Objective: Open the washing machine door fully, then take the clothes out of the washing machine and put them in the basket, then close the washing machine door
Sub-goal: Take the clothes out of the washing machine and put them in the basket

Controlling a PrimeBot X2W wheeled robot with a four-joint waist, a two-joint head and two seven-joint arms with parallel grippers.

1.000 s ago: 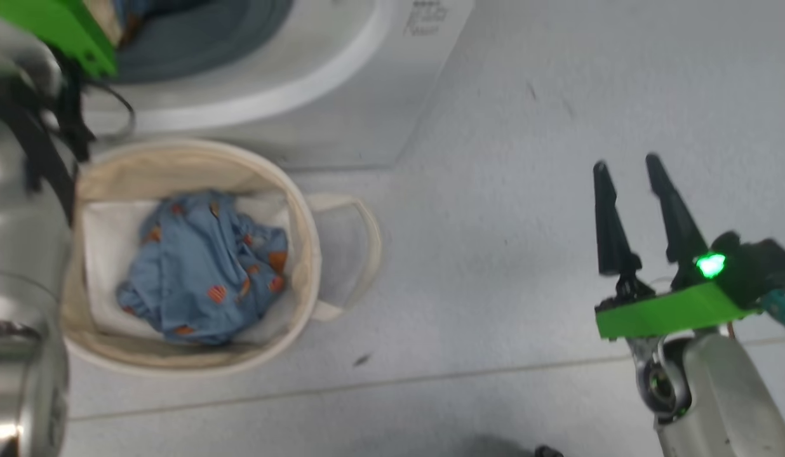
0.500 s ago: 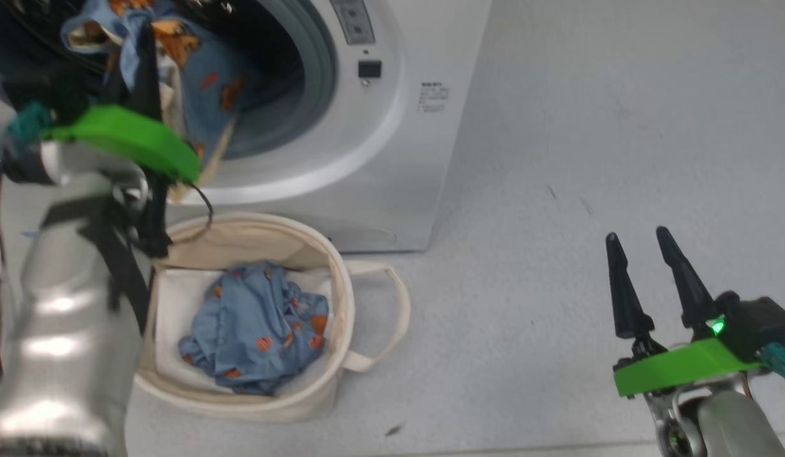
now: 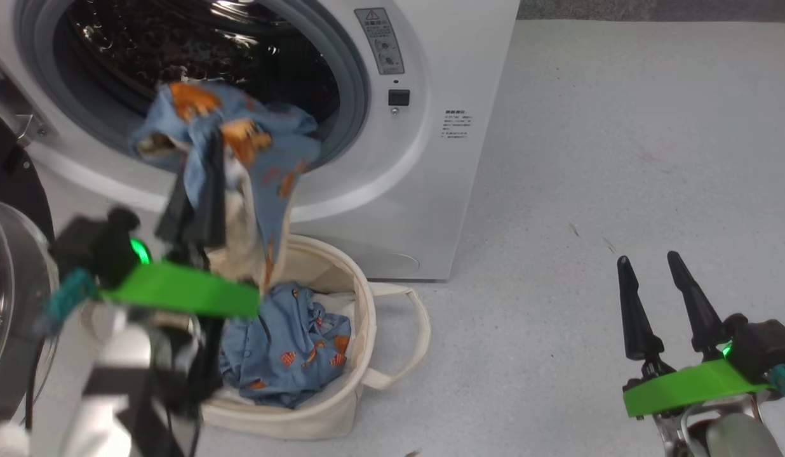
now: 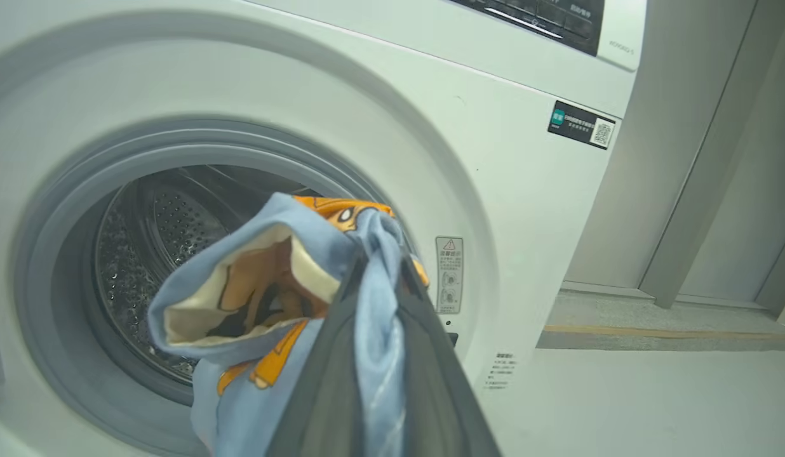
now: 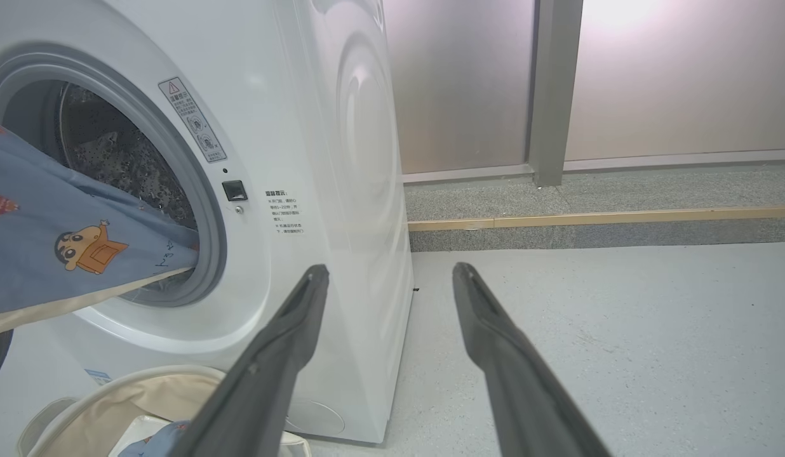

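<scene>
Your left gripper (image 4: 378,266) is clamped tight on a soft light-blue garment printed with orange figures (image 3: 265,152). It dangles before the grey-rimmed opening of the white front-loading washing machine (image 3: 430,63), above the round cream canvas basket (image 3: 367,317). A second such garment (image 3: 284,346) lies inside the basket. Your right gripper (image 3: 648,258) hangs well apart over the grey floor (image 3: 621,127), fingers spread wide, holding nothing.

washing machine (image 3: 430,190) upper left, drum open | clothes (image 3: 265,152) one dangling centre-left, one in basket (image 3: 322,416) below | washing machine door (image 3: 18,190) swung open, left edge
</scene>
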